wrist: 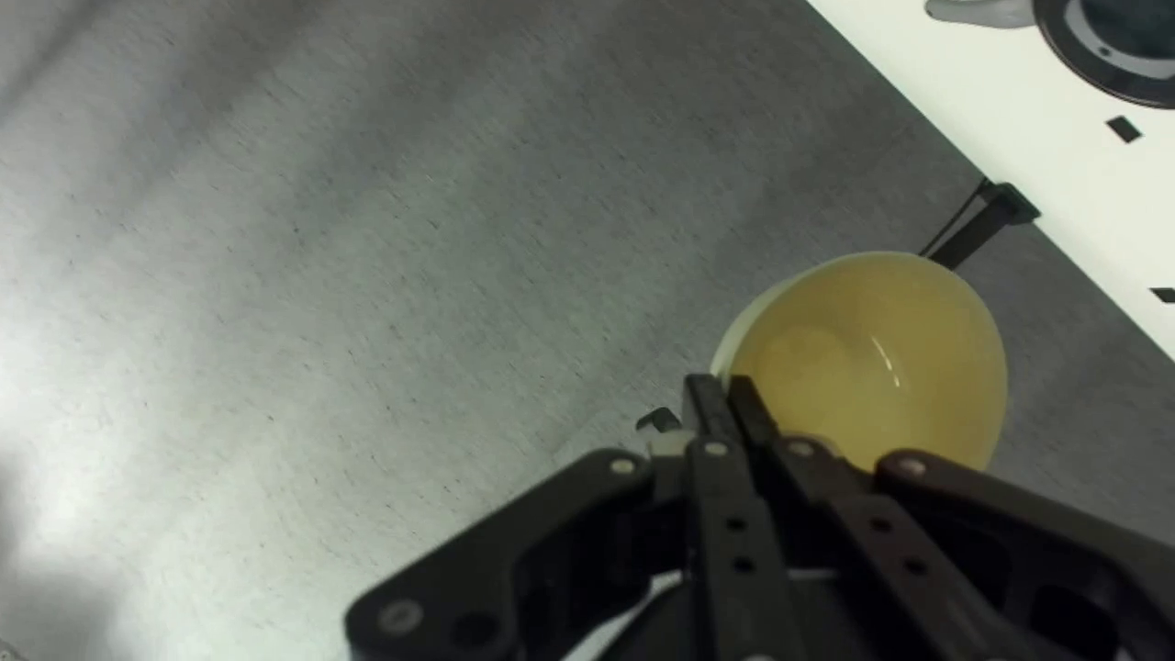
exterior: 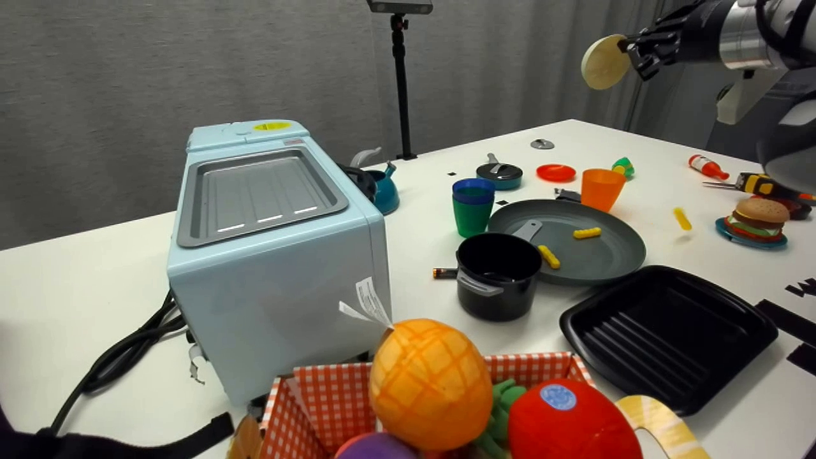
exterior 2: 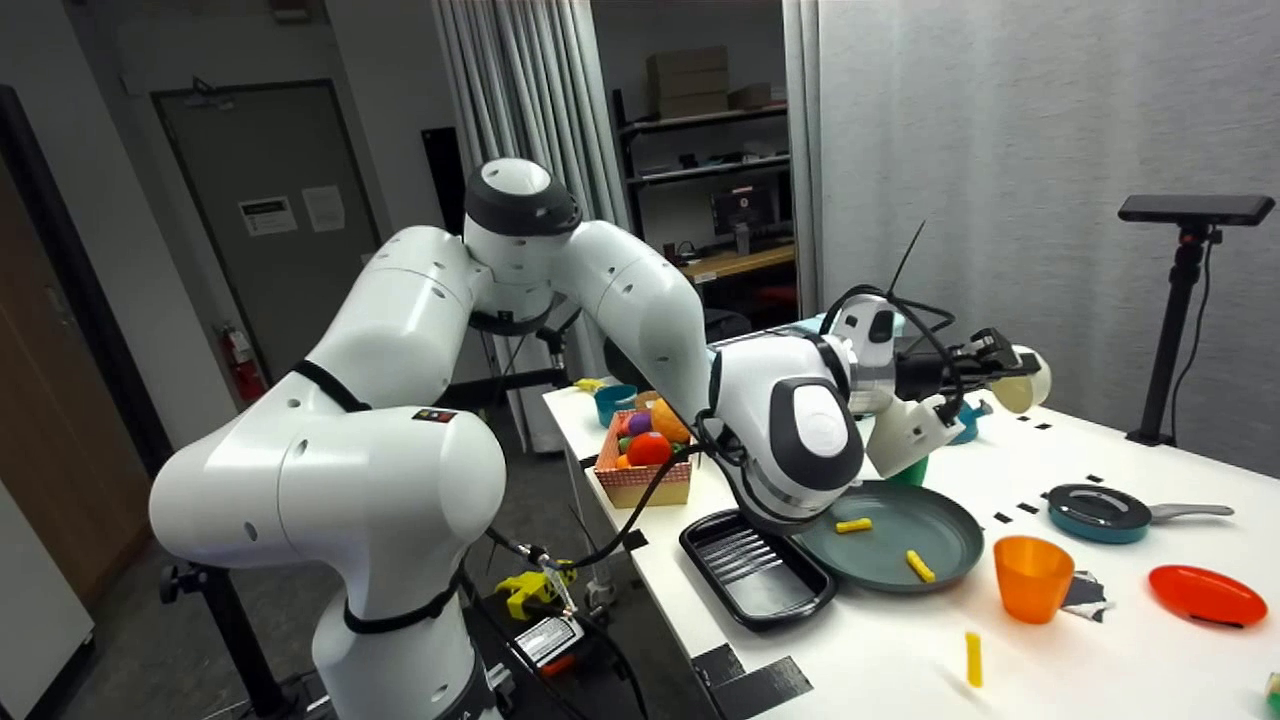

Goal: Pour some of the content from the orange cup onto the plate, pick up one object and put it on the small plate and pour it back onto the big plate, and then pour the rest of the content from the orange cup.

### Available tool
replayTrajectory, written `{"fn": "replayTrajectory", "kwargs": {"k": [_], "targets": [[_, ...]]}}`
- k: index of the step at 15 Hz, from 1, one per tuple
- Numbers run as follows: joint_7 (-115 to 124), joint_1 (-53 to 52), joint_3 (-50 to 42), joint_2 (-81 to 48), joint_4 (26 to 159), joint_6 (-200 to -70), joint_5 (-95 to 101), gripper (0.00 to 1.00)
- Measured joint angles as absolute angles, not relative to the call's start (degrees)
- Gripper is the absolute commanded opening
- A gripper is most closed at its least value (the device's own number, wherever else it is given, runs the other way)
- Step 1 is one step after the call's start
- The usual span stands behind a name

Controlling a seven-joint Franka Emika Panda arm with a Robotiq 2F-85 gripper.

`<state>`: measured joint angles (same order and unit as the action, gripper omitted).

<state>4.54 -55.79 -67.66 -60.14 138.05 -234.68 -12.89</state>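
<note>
The small plate (wrist: 872, 353) is held up high, tipped on its side and well apart from the surface (exterior 2: 860, 660), with its rim pinched tight in the tool (wrist: 729, 390). Two yellow sticks (exterior 2: 920, 567) are seen on the big plate (exterior 2: 930, 525), and just beside that plate the orange cup (exterior 2: 1033, 580) is set upright on the surface, with a black tray (exterior: 669, 331) placed on the opposite side. One more yellow stick (exterior 2: 973, 659) is seen off the big plate, near the orange cup, but whether it is lying flat or tipped up cannot be made out well.
</note>
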Motion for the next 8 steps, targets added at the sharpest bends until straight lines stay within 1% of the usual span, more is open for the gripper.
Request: {"fn": "replayTrajectory", "kwargs": {"k": [4, 8], "targets": [[-3.33, -56.36, -58.35, -56.53, 135.69, -232.09, -16.55, 0.01], [-7.51, -55.00, -53.75, -52.03, 131.57, -219.23, -17.22, 0.01]]}}
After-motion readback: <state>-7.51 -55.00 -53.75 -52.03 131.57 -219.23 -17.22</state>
